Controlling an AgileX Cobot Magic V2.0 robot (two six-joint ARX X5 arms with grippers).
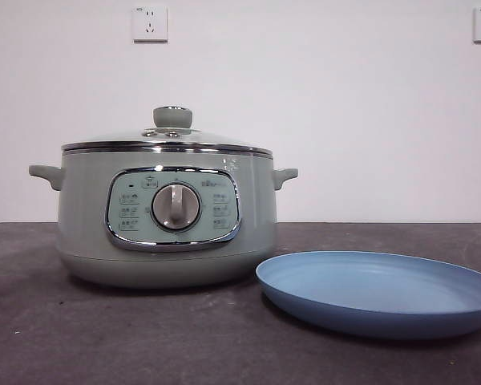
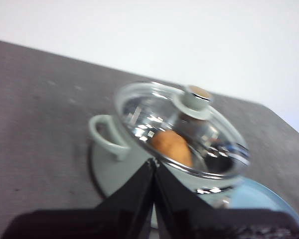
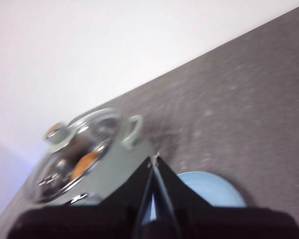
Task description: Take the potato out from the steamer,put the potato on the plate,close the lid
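Lid point(image 1: 167, 138) on the steamer point(image 1: 164, 216), potato point(image 2: 172, 146) inside
Lift the rigid, breakable glass lid by its knob point(image 1: 172, 117); left gripper point(image 2: 153, 167) and right gripper point(image 3: 154, 162) pinched together; plate point(image 1: 385, 293) waits

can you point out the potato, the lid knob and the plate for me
potato point(image 2: 172, 145), left wrist view, on its orange-brown skin seen through the glass lid
lid knob point(image 1: 172, 117), front view, on the pale green side of the knob
plate point(image 1: 385, 319), front view, on its near outer rim

Probably a lab test bench: bare white wall point(image 1: 345, 120), two sockets point(image 1: 150, 23), plain dark table point(image 1: 104, 337)
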